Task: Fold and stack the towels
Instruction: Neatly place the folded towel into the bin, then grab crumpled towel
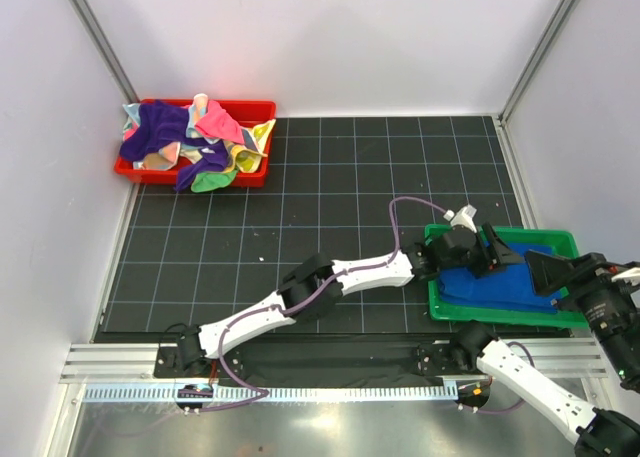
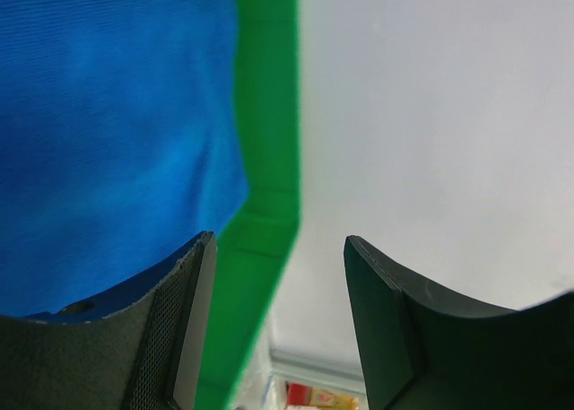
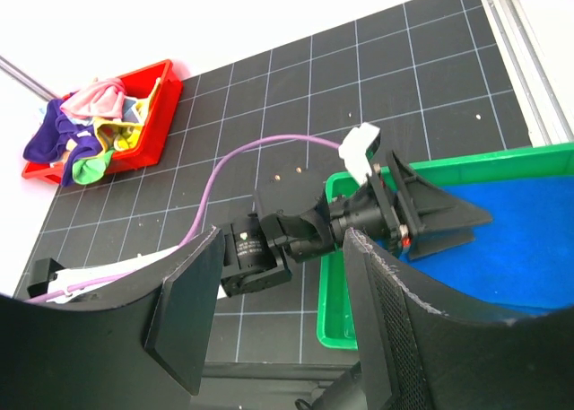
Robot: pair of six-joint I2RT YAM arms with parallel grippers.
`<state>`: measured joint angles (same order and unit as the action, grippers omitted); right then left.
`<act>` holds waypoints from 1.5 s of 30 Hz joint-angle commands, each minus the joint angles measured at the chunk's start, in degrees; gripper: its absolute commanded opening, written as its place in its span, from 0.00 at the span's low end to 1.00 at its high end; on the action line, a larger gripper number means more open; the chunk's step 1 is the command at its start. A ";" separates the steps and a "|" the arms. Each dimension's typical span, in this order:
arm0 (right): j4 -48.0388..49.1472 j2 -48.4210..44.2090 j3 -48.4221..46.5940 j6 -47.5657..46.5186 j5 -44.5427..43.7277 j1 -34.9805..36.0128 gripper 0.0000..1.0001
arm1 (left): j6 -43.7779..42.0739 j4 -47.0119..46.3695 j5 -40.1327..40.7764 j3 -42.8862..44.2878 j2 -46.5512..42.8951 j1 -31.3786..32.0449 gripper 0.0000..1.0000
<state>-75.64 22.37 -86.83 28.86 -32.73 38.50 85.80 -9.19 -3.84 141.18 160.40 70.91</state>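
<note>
A folded royal blue towel (image 1: 490, 289) (image 2: 108, 141) (image 3: 529, 239) lies flat in the green tray (image 1: 500, 235) (image 2: 269, 114) (image 3: 332, 311) at the right. My left gripper (image 1: 512, 257) (image 2: 280, 248) (image 3: 448, 222) hovers just over that towel, jaws open with nothing between them. From the right, my right gripper (image 1: 538, 267) (image 3: 282, 239) points at the tray, open and empty, raised above it. More towels (image 1: 190, 142) (image 3: 90, 123), purple, pink, yellow and green, are heaped unfolded in the red tray (image 1: 255, 108) (image 3: 152, 123) at the far left.
The black gridded mat (image 1: 320, 197) lies between the two trays. White walls close in the back and both sides. The left arm (image 1: 300, 297) stretches diagonally across the mat's near part, its purple cable (image 1: 400, 212) looping above it.
</note>
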 commanded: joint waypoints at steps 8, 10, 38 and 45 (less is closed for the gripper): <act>1.63 15.85 -9.31 -1.35 0.21 0.35 0.63 | -10.64 3.03 -6.53 -10.92 -18.35 -3.94 0.62; 1.20 17.17 -10.38 -1.62 0.47 0.35 0.63 | -12.40 4.78 -6.89 -13.30 -20.11 -4.20 0.62; 32.91 46.33 3.42 -0.91 21.71 -3.59 0.66 | -36.92 45.30 22.81 -57.88 -72.68 -36.27 0.61; 38.10 61.36 -5.01 -3.55 28.68 -8.09 0.63 | -41.58 48.65 30.55 -44.88 -64.71 -51.83 0.62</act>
<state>-43.46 80.12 -87.37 27.49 -8.88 31.35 48.45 36.10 20.95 91.37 91.66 22.61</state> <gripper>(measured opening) 0.638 0.617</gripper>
